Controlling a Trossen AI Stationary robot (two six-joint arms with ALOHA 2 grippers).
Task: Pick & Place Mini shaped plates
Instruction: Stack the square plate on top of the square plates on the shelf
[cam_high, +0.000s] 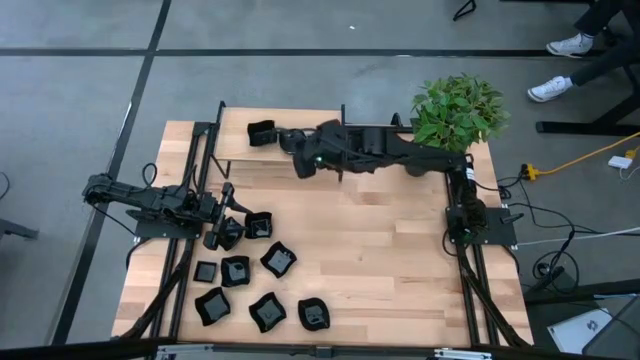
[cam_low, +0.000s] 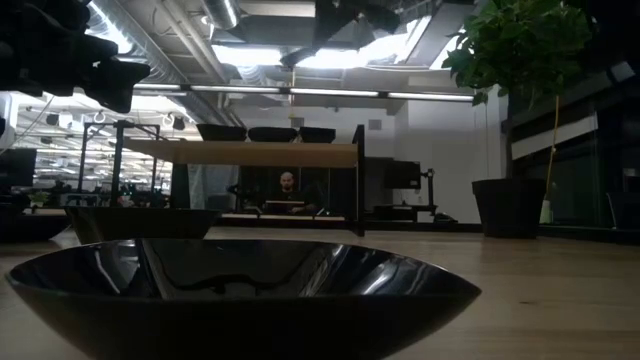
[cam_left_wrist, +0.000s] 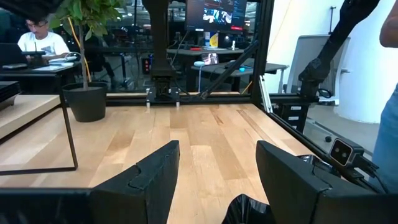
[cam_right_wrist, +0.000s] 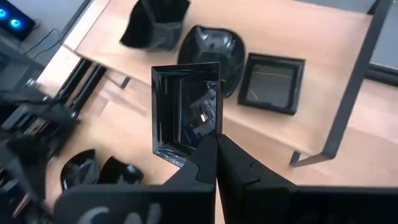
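Pale wood tabletop (cam_high: 380, 230) from above: loose mini plates (cam_high: 255, 285) cluster near my left claw (cam_high: 222, 232), spread wide, seemingly empty. At the wrist, my right claw (cam_right_wrist: 216, 163) is clenched on a square plate (cam_right_wrist: 185, 112) over the raised shelf (cam_right_wrist: 323, 118) holding three others. I'd lower it level into a free spot.

About ten black dishes (cam_high: 278, 260), one potted plant (cam_high: 458, 108), two arms (cam_high: 380, 148).
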